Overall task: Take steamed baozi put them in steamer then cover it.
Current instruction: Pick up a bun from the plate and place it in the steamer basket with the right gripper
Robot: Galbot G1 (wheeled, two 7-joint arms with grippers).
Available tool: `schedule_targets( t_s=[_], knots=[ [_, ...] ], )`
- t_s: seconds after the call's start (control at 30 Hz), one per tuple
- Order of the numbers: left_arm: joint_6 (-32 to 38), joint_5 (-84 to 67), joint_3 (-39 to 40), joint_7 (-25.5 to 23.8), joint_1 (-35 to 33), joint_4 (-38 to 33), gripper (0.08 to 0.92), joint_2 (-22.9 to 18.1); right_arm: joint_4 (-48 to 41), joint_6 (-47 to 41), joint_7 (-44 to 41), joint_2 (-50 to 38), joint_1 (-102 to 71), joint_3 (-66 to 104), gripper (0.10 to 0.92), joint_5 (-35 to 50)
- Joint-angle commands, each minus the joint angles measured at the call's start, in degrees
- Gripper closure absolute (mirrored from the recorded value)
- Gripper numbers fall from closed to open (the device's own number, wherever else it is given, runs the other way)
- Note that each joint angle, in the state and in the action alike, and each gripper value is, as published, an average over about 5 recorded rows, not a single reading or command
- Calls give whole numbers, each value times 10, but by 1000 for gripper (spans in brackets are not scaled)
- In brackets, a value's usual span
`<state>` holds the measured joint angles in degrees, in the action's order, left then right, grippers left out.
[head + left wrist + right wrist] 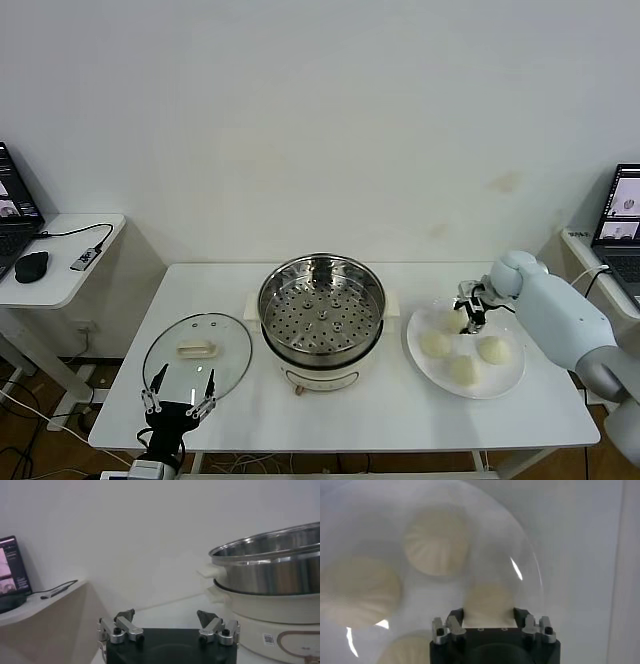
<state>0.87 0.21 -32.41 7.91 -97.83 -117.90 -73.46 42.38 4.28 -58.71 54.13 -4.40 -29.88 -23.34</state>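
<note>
Two jaws of the right gripper (pixel 470 318) are closing around one baozi (pixel 489 605) on the white plate (pixel 505 385), three more buns (pixel 435 344) beside it. Steamer (pixel 321 305) stands mid-table, uncovered; the cover (pixel 196 352) lies left, near the wide-open left gripper (pixel 178 391).

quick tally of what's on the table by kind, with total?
Baozi: 4, all on the plate; one sits between the right gripper's fingers
Plate: 1
Steamer: 1
Glass lid: 1
Total: 7
</note>
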Motion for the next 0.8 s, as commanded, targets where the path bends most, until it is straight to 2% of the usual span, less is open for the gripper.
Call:
schedule_targets(
  t_s=[0.03, 0.23, 0.57, 0.8],
  knots=[
    [0, 1, 0, 0, 0, -1, 177, 1, -1, 2, 3, 3, -1, 0, 459, -3],
    [1, 0, 0, -1, -3, -4, 177, 4, 72, -10, -7, -41, 21, -42, 455, 46],
    [3, -10, 7, -3, -1, -1, 177, 9, 251, -49, -27, -154, 195, -184, 445, 223],
    [8, -19, 9, -2, 1, 0, 177, 14, 280, -40, -6, -114, 370, -311, 440, 341]
  ],
)
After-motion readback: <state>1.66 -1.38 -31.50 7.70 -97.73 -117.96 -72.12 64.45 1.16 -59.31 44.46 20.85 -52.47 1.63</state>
